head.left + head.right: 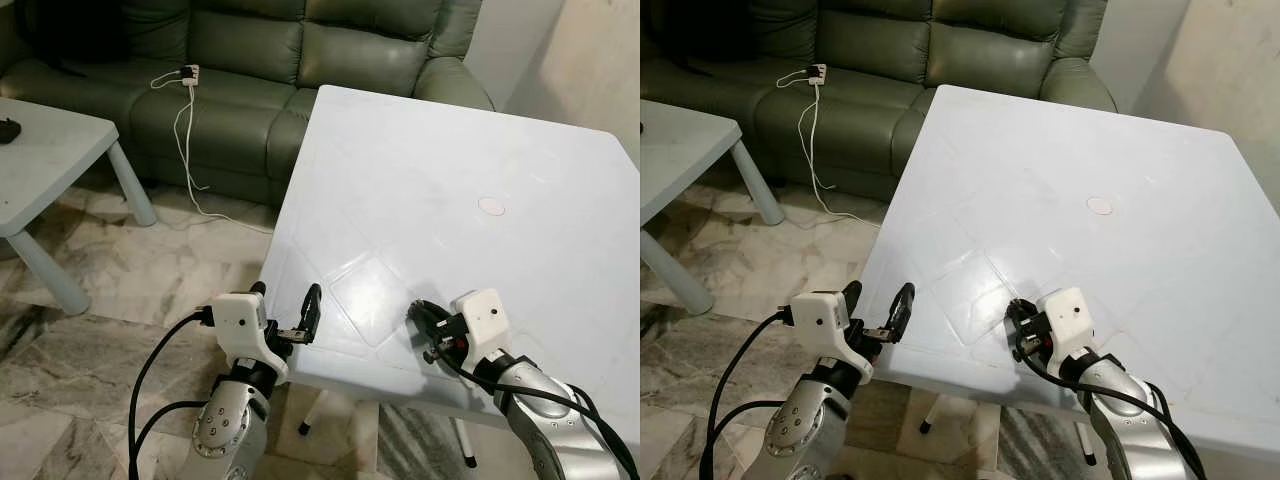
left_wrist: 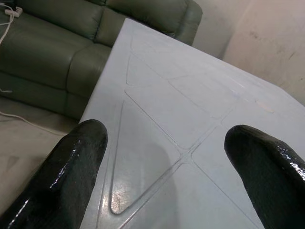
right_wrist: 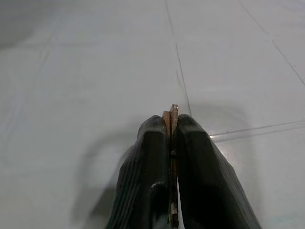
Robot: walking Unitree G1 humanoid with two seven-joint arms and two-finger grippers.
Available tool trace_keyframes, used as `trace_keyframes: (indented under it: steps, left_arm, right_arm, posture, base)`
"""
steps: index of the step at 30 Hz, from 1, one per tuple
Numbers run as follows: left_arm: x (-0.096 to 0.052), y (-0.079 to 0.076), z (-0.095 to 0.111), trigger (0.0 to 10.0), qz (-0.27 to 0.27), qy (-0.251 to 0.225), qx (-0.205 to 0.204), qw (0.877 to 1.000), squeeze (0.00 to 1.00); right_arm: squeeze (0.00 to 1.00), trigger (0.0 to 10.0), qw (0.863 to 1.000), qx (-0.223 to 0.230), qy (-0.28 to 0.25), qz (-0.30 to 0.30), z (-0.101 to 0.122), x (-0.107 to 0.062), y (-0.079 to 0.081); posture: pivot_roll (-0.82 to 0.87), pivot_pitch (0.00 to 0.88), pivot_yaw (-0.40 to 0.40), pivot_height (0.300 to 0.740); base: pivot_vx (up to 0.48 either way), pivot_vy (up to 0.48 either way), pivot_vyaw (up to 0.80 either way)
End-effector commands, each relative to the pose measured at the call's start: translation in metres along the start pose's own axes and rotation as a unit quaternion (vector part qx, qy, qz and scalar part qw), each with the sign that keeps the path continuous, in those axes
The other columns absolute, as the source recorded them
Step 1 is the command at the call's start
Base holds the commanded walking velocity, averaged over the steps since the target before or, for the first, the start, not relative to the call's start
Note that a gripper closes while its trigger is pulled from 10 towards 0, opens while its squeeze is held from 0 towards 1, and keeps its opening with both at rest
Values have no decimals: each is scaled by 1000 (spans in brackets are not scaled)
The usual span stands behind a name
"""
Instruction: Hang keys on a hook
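Note:
My right gripper (image 1: 418,318) hovers low over the near part of the white table (image 1: 450,180). It is shut on thin brass-coloured keys (image 3: 170,112), whose edges stick out just past the black fingertips (image 3: 152,138). My left gripper (image 1: 287,306) is at the table's near left corner, level with the edge. Its two fingers (image 2: 71,162) are spread wide and hold nothing; it is open. The table top stretches ahead between them.
A green leather sofa (image 1: 260,60) stands behind the table with a white power strip and cable (image 1: 186,76) on its seat. A low pale side table (image 1: 50,150) is at the left on the marble floor (image 1: 130,270). A small round mark (image 1: 491,206) lies mid-table.

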State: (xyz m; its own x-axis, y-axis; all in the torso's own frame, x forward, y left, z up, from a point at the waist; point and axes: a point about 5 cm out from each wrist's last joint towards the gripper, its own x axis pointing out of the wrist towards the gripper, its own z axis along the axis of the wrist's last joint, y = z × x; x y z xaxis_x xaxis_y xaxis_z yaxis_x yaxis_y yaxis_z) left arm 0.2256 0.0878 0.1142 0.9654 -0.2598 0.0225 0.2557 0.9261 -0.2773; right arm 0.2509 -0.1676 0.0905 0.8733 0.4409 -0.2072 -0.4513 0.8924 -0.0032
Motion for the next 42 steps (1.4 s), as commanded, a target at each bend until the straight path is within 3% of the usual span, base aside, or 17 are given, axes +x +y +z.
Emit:
trace_keyframes:
  steps: [1,2,3,4,5,9,13,16,18,21,24,31,42]
  left_arm:
    - [3,-8,0,10000,-8,-2,-17,1000,0]
    - [4,-8,1,10000,-8,-3,-16,1000,0]
    - [5,-7,1,10000,-7,-4,-15,1000,0]
    - [6,-6,2,10000,-6,-5,-13,1000,0]
    - [6,-6,2,10000,-6,-6,-12,1000,0]
    - [12,0,8,10000,-1,-18,0,1000,0]
    - [17,7,12,10000,4,-28,14,1000,0]
    - [25,21,22,10000,17,-49,41,998,0]
    - [31,33,27,10000,32,-57,48,997,0]
    - [33,37,30,10000,30,-68,67,995,0]
    - [40,46,37,10000,38,-83,78,993,0]
    - [51,54,41,10000,43,-82,64,994,0]
    - [57,65,38,10000,59,-77,64,993,0]
  right_arm:
    - [0,0,1000,12,-5,-22,1,-2,-9]
    - [0,0,1000,14,-17,-20,3,-1,-9]
    - [0,4275,997,3,-69,-28,14,-1,-11]
    - [0,7922,995,2,-91,-38,19,-2,-13]
    - [0,10000,994,2,-104,-46,22,-2,-15]
    - [0,10000,978,64,-188,-60,39,-3,-20]
    - [0,10000,975,59,-199,-84,39,-2,-19]
    - [0,10000,968,51,-220,-111,39,-3,-17]
    - [0,10000,969,58,-206,-127,31,0,-16]
    - [0,10000,967,60,-208,-135,30,1,-16]
    - [0,10000,970,36,-169,-173,22,6,-14]
    - [0,10000,975,20,-148,-165,26,18,-2]
    - [0,10000,974,16,-140,-180,23,22,-5]
  posture:
    - [-2,106,-112,740]
    - [-1,104,-110,740]
    - [-1,103,-109,740]
    - [-1,103,-109,740]
    - [-2,101,-107,740]
    - [-2,97,-104,740]
    - [-1,94,-102,740]
    - [1,83,-96,740]
    - [0,73,-91,740]
    - [-1,62,-89,740]
    - [-3,51,-84,740]
    - [-14,25,-61,740]
    - [-21,0,-45,740]
  base:
    - [0,0,0]
    - [0,0,0]
    - [0,0,0]
    - [0,0,0]
    - [0,0,0]
    - [0,0,0]
    - [0,0,0]
    - [0,0,0]
    - [0,0,0]
    - [0,0,0]
    - [0,0,0]
    - [0,0,-160]
    - [0,0,-770]
